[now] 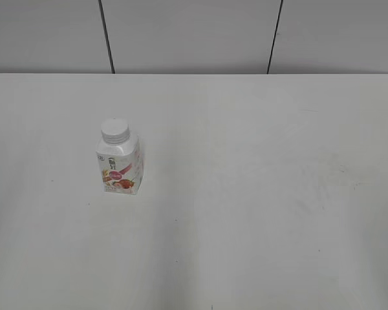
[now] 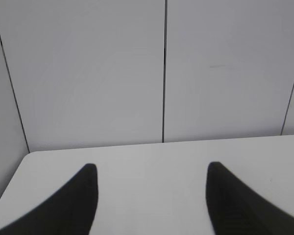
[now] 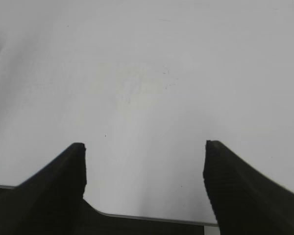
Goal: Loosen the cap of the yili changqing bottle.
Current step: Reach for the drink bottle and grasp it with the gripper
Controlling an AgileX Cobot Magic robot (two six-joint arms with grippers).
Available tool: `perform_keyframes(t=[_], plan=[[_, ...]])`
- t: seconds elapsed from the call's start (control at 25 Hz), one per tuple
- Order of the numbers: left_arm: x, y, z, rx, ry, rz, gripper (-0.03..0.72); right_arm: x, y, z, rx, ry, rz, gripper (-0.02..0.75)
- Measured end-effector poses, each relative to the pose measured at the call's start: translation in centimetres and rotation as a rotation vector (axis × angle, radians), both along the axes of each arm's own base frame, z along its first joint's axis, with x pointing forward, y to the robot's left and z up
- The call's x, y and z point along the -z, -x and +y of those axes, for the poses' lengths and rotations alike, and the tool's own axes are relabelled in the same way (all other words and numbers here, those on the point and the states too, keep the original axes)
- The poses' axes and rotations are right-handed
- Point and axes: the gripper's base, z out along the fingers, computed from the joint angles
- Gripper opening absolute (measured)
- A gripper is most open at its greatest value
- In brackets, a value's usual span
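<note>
The yili changqing bottle (image 1: pixel 120 169), white with pink-red fruit graphics, stands upright on the left half of the white table (image 1: pixel 246 194) in the exterior view. Its white ribbed cap (image 1: pixel 115 130) sits on the neck. Neither arm shows in the exterior view. My left gripper (image 2: pixel 152 169) is open and empty, facing the table's far edge and the wall. My right gripper (image 3: pixel 144 144) is open and empty above the table's near edge. The bottle does not show in either wrist view.
A grey panelled wall (image 1: pixel 194 32) with dark vertical seams stands behind the table. The table's rounded left far corner (image 2: pixel 32 154) shows in the left wrist view. Its near edge (image 3: pixel 147 218) shows in the right wrist view.
</note>
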Motion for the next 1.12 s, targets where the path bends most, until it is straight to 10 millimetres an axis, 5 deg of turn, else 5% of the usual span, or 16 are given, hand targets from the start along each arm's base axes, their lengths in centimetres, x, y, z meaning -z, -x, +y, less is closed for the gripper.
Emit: perform_keyframes(t=[0.4, 0.8, 1.12], plan=[[0.7, -4.4, -0.1, -0.003, -0.005, 0.133, 0.435, 0.0, 0.0, 0.0, 0.000, 0.000, 0.000, 0.587], [0.4, -8.9, -0.2, -0.013, -0.001, 0.036, 0.435, 0.0, 0.0, 0.0, 0.000, 0.000, 0.000, 0.587], [2.4, -12.0, -0.2, -0.016, 0.002, 0.146, 0.434, 0.0, 0.0, 0.0, 0.000, 0.000, 0.000, 0.587]])
